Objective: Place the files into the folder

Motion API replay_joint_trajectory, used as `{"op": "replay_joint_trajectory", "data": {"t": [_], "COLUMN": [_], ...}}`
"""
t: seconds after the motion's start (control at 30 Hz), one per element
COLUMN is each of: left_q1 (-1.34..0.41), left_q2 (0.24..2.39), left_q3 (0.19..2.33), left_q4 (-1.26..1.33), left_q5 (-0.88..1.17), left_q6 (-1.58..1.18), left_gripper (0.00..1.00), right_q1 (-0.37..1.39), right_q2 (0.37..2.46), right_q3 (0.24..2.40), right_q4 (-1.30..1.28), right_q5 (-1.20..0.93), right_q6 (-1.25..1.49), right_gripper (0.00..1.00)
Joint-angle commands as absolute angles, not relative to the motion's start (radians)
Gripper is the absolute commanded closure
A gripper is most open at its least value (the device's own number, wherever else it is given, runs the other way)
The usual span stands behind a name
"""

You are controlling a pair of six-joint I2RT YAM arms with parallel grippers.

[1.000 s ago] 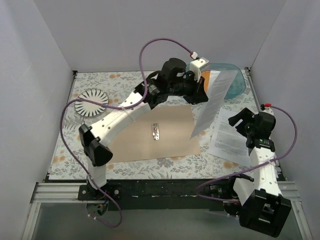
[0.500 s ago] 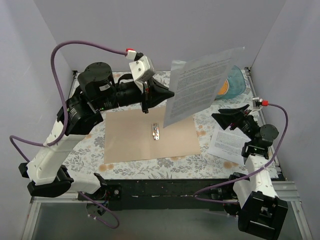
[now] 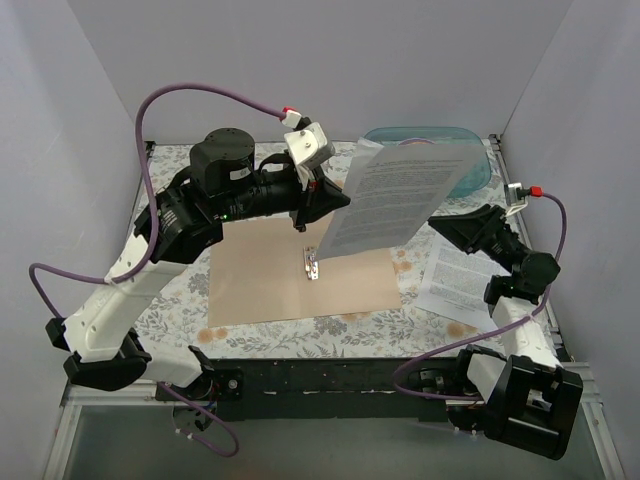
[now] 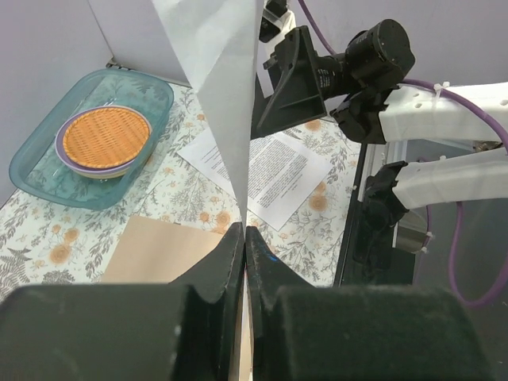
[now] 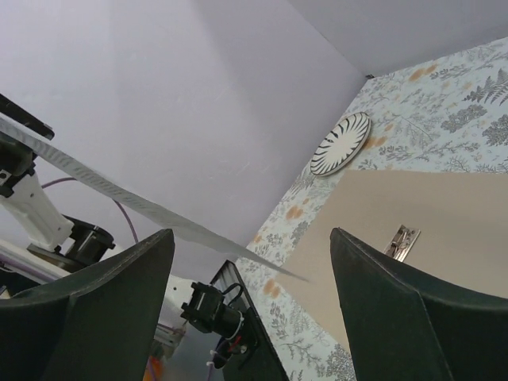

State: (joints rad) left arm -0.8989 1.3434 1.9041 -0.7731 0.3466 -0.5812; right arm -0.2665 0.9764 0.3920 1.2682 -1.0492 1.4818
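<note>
Black fingers of the left pincer are clamped fully together on the lower left edge of the held sheet, a white page of dense black print. The sheet is aloft and tilted, its upper right corner highest, above the far right part of the folder. In the left wrist view the page rises steeply from the closed fingertips.

The right pincer stands wide apart and grips nothing. It points at the sheet's lower right edge and lies close to it; contact cannot be confirmed. In the right wrist view the sheet appears edge-on, running toward the gap between the two fingers.

The folder lies flat at the middle of the counter. Its tan cover is exposed to the left of the metal spine clip. A strip of floral counter runs between the folder's near edge and the arm bases.

A second sheet lies flat between the folder's right edge and the right wall, beneath the right arm.

A teal tray sits in the far right corner and holds an orange woven plate on a lilac-rimmed dish. A striped plate lies near the far left wall.
</note>
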Motion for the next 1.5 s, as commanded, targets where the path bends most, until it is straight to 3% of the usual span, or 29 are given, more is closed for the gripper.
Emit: {"op": "replay_joint_trajectory", "data": {"t": [0.0,0.37,0.87,0.97,1.0,1.07,1.1,1.13,1.17,1.27,1.3,1.33,1.37,1.43,1.47], "left_q1": [-0.900,-0.900,-0.882,-0.871,-0.864,-0.856,-0.851,-0.851,-0.848,-0.838,-0.831,-0.828,-0.825,-0.775,-0.731], "left_q2": [1.312,1.302,1.402,1.420,1.425,1.436,1.437,1.442,1.445,1.445,1.445,1.443,1.439,1.427,1.414], "left_q3": [1.902,1.890,1.916,1.921,1.924,1.933,1.939,1.944,1.951,1.959,1.960,1.963,1.957,1.928,1.880], "left_q4": [-0.782,-0.827,-0.816,-0.802,-0.799,-0.787,-0.781,-0.775,-0.755,-0.715,-0.709,-0.713,-0.719,-0.733,-0.732], "left_q5": [0.324,0.341,0.390,0.377,0.368,0.324,0.299,0.267,0.211,0.042,-0.018,-0.040,-0.060,-0.089,-0.075], "left_q6": [-0.578,-0.592,-0.641,-0.656,-0.658,-0.660,-0.661,-0.660,-0.663,-0.660,-0.643,-0.631,-0.618,-0.585,-0.589], "left_gripper": [1.00,1.00,1.00,1.00,1.00,1.00,1.00,1.00,1.00,1.00,0.87,0.67,0.31,0.21,0.07], "right_q1": [-0.267,-0.241,-0.189,-0.181,-0.181,-0.181,-0.181,-0.179,-0.179,-0.181,-0.179,-0.176,-0.175,-0.141,-0.120], "right_q2": [0.939,0.960,0.996,0.979,0.976,0.956,0.947,0.939,0.919,0.894,0.888,0.882,0.874,0.870,0.868], "right_q3": [0.440,0.567,0.715,0.681,0.670,0.640,0.631,0.621,0.612,0.604,0.607,0.610,0.618,0.646,0.661], "right_q4": [1.891,1.891,1.890,1.882,1.879,1.830,1.809,1.774,1.702,1.583,1.460,1.387,1.294,1.056,0.982], "right_q5": [-1.071,-1.137,-1.138,-1.132,-1.129,-1.129,-1.127,-1.127,-1.127,-1.117,-1.105,-1.097,-1.086,-1.052,-1.040], "right_q6": [1.554,1.508,1.491,1.485,1.479,1.456,1.425,1.405,1.385,1.286,1.252,1.164,1.117,0.958,0.903], "right_gripper": [0.13,0.15,0.28,0.42,0.54,0.67,0.86,0.93,0.99,0.99,0.99,0.99,0.99,0.99,0.99]}}
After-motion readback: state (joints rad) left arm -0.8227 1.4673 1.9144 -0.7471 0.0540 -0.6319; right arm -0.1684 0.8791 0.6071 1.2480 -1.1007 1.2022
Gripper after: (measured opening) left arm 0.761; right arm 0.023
